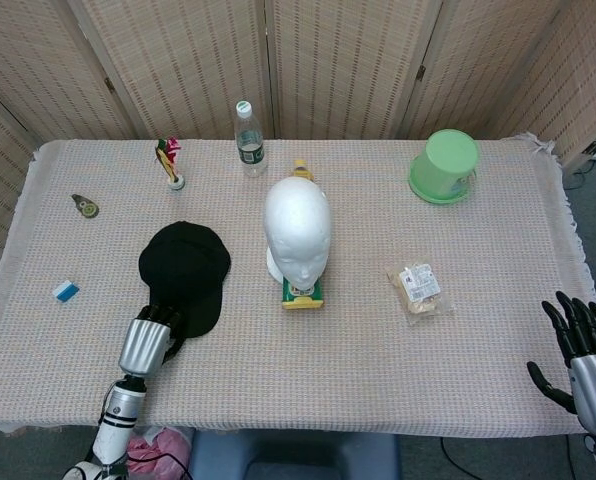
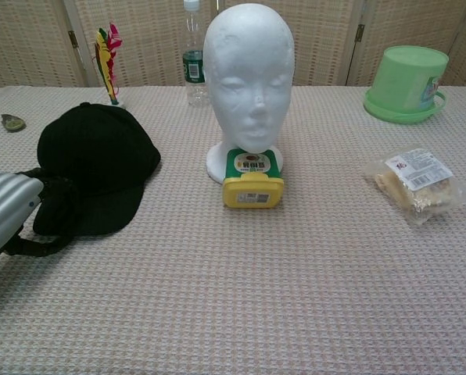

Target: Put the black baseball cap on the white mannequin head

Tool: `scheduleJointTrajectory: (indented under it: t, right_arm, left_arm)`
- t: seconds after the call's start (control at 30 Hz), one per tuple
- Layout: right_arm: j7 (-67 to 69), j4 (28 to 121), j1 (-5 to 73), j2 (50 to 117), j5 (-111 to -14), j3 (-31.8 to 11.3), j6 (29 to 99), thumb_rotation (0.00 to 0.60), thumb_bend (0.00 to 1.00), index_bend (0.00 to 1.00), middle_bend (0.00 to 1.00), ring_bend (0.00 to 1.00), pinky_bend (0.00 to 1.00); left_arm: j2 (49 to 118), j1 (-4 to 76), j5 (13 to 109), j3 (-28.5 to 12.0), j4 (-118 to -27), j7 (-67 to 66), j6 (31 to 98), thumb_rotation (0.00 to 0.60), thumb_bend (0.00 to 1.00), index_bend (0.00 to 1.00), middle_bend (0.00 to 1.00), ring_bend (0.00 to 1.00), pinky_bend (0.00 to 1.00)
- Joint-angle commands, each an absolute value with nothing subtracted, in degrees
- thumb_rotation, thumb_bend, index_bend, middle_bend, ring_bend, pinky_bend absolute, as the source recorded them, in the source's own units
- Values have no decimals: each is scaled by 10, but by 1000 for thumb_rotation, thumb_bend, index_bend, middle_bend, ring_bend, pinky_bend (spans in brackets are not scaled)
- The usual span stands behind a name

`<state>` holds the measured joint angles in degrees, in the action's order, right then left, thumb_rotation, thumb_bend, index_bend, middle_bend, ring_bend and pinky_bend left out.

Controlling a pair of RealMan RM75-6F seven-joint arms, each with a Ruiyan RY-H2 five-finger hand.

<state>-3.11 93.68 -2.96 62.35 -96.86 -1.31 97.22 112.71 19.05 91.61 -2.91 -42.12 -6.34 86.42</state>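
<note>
Far left on the cloth-covered table (image 1: 498, 300): a small blue block (image 1: 65, 291) near the edge, and a dark oval tag (image 1: 85, 205) further back. The left hand (image 1: 148, 340) sits at the near left, fingers curled at the brim end of the black baseball cap (image 1: 185, 270). Chest view shows dark fingers (image 2: 39, 185) touching the brim, but whether they actually grip it cannot be told. The cap lies flat on the table, crown away from the hand, left of the white mannequin head (image 1: 298, 225) and apart from it. Behind the cap are a small feathered toy (image 1: 170, 160) and a water bottle (image 1: 247, 138). The head stands upright, a yellow-green box (image 2: 252, 180) touching its base in front. Right of that are a bagged snack (image 1: 419, 287) and, far back, an upside-down green bucket (image 1: 443, 165). The right hand (image 1: 580, 345) is above the table's near right corner, fingers spread, holding nothing.
</note>
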Motion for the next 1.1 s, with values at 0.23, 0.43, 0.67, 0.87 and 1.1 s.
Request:
scheduleJointTrajectory:
  t: [0.23, 0.43, 0.67, 0.87, 1.1]
  right_arm:
    - [-34, 937, -30, 624, -970, -12, 972, 600, 217, 0, 0, 0, 0]
    - [-35, 938, -31, 623, -975, -10, 974, 600, 217, 0, 0, 0, 0]
    - [-38, 938, -30, 624, -975, -10, 970, 600, 217, 0, 0, 0, 0]
    - [-41, 939, -28, 624, -974, -9, 967, 600, 217, 0, 0, 0, 0]
    - [-42, 939, -28, 624, -974, -9, 965, 600, 217, 0, 0, 0, 0]
  left_arm:
    - [1164, 190, 910, -29, -359, -50, 870, 600, 281, 490, 521, 347, 484]
    - [1188, 190, 918, -38, -316, -46, 929, 600, 364, 557, 575, 398, 530]
    - [1212, 193, 914, -51, -266, -41, 972, 600, 459, 590, 603, 419, 540]
    - [1222, 196, 906, -57, -236, -44, 984, 600, 467, 588, 603, 419, 540]
    - [1215, 209, 905, -69, -215, -64, 1036, 600, 469, 589, 603, 419, 540]
